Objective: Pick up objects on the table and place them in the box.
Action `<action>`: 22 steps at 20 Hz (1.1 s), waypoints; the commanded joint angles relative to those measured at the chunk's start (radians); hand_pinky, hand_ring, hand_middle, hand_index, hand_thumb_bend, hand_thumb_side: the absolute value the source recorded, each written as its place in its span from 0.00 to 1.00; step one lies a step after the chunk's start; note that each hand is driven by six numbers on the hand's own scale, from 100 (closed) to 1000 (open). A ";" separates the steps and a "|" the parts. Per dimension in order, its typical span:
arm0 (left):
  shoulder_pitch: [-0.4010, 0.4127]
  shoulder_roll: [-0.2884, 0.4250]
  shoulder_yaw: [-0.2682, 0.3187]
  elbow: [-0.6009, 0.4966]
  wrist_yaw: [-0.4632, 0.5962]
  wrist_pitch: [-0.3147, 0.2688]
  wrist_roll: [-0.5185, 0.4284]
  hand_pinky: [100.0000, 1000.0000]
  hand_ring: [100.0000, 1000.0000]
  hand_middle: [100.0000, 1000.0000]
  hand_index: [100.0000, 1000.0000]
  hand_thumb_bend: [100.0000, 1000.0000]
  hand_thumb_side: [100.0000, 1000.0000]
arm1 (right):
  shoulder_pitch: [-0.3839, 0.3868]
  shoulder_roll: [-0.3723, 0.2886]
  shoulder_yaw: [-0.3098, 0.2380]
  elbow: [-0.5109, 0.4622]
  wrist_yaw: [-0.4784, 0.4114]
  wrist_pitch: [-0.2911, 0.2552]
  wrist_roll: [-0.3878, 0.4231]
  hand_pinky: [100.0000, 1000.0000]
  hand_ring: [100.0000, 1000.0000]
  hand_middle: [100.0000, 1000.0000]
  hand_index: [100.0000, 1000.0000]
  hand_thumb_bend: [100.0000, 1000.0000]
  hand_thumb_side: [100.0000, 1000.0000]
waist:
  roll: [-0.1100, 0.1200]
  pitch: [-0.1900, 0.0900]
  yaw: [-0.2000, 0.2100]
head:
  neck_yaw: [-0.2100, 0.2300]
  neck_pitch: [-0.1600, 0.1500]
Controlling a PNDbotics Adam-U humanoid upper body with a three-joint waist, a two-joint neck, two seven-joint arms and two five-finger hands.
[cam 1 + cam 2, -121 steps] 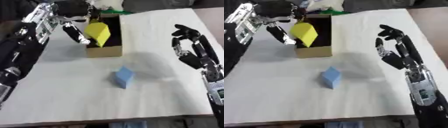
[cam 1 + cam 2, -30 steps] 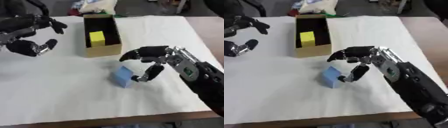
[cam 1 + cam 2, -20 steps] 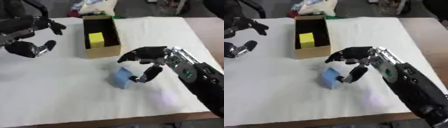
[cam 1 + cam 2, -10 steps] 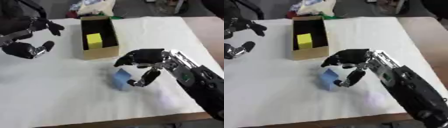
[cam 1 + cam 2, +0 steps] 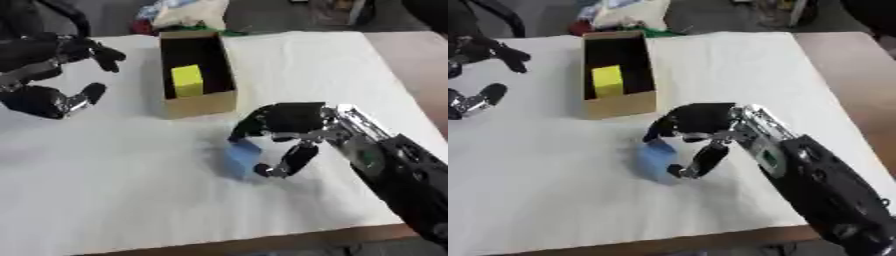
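A light blue block (image 5: 240,159) lies on the white table in front of the cardboard box (image 5: 199,102). My right hand (image 5: 289,126) arches over the block, fingers curled over its far side and thumb down at its near right edge, closing round it. A yellow block (image 5: 187,80) rests inside the box. My left hand (image 5: 54,58) hangs open at the far left, away from the box, holding nothing.
A white cloth (image 5: 122,195) covers the table; bare wood shows at its right edge (image 5: 420,75). Bags and clutter (image 5: 184,11) lie behind the box beyond the table's far edge.
My right hand has come down and to the left over the blue block, its fingers closing round it. The left hand has moved from over the box to the far left.
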 commanded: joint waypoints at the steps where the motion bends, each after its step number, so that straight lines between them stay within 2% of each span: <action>1: -0.020 0.015 0.012 -0.009 0.004 -0.019 -0.023 0.75 0.68 0.64 0.93 0.00 0.82 | -0.012 -0.010 -0.013 0.003 0.015 -0.157 0.144 0.83 0.82 0.78 0.92 0.10 0.43 | 0.003 -0.012 0.003 | -0.005 -0.010; 10: -0.021 0.012 0.011 -0.008 0.004 -0.018 -0.027 0.75 0.68 0.64 0.93 0.00 0.82 | -0.022 0.004 -0.022 0.024 0.010 -0.153 0.111 0.80 0.78 0.71 0.85 0.05 0.40 | 0.001 -0.011 0.005 | -0.006 -0.012; 11: -0.021 0.012 0.011 -0.008 0.004 -0.018 -0.027 0.75 0.68 0.64 0.93 0.00 0.82 | -0.024 0.006 -0.025 0.026 0.007 -0.152 0.100 0.79 0.76 0.62 0.80 0.03 0.38 | 0.001 -0.011 0.006 | -0.006 -0.013; 13: -0.022 0.012 0.010 -0.008 0.005 -0.018 -0.027 0.75 0.68 0.64 0.93 0.00 0.82 | -0.028 0.010 -0.032 0.031 0.004 -0.149 0.074 0.78 0.74 0.55 0.76 0.01 0.37 | 0.002 -0.011 0.006 | -0.006 -0.014; 16: -0.022 0.013 0.011 -0.009 0.005 -0.019 -0.027 0.75 0.68 0.65 0.93 0.00 0.82 | -0.035 0.015 -0.042 0.038 0.007 -0.142 0.032 0.77 0.73 0.49 0.70 0.00 0.36 | 0.003 -0.012 0.009 | -0.006 -0.015; 22: -0.018 0.017 0.012 -0.011 0.006 -0.018 -0.026 0.75 0.68 0.65 0.93 0.00 0.81 | -0.087 0.014 -0.072 0.071 0.011 -0.116 -0.025 0.77 0.72 0.48 0.69 0.00 0.36 | 0.001 -0.017 0.016 | 0.000 -0.013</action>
